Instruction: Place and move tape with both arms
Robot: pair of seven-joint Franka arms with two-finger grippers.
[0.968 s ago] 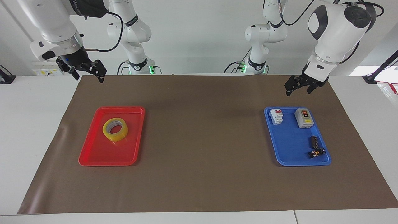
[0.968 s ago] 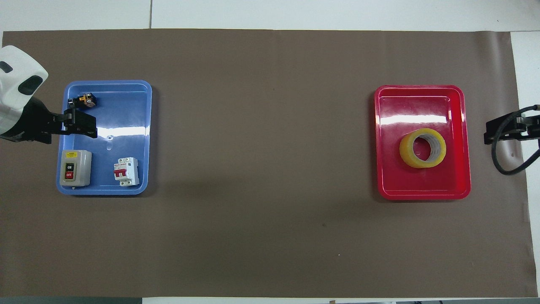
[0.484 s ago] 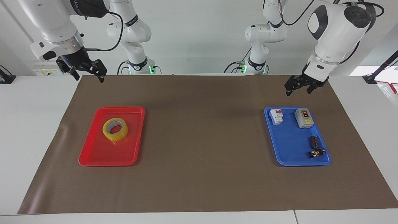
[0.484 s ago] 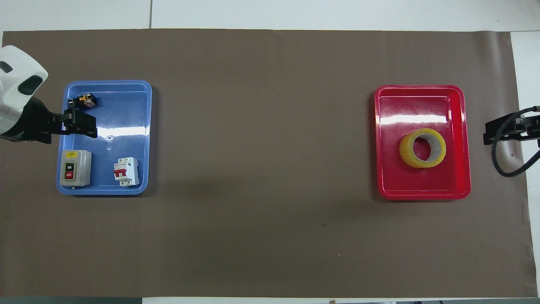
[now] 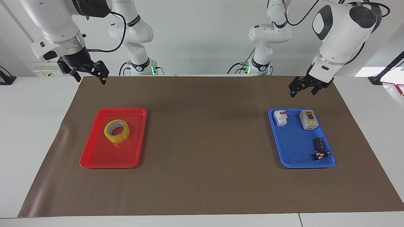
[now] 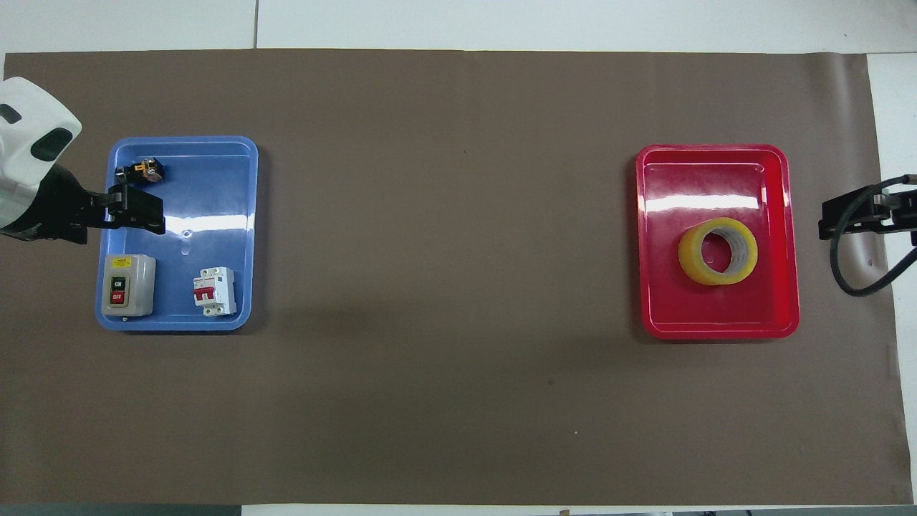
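- The tape (image 5: 117, 130) lies flat inside the red tray (image 5: 91, 159), in the half of the tray nearer to the robots, with its hole facing up. The tray sits on the brown surface (image 5: 205, 142) toward the right arm's end.
- The right tool (image 5: 89, 74) hangs in the air over the right end of the surface, well apart from the tape. Its fingers are spread and it grasps nothing.
- The left tool (image 5: 303, 88) hangs over the blue tray (image 5: 292, 160), which carries a white breaker (image 5: 280, 118), a grey switch box (image 5: 308, 119) and small dark parts (image 5: 320, 148). It also looks released and empty.
- I judge the roll to be light and quite stiff, because of its pale core, so it should not deform much under a pinch.
- The outer yellow film looks smooth and probably slippery, and the tray floor is glossy, so the roll may slide if it is pushed sideways.
- A good hold, I think, is across the ring wall: one finger inside the hole, one outside.
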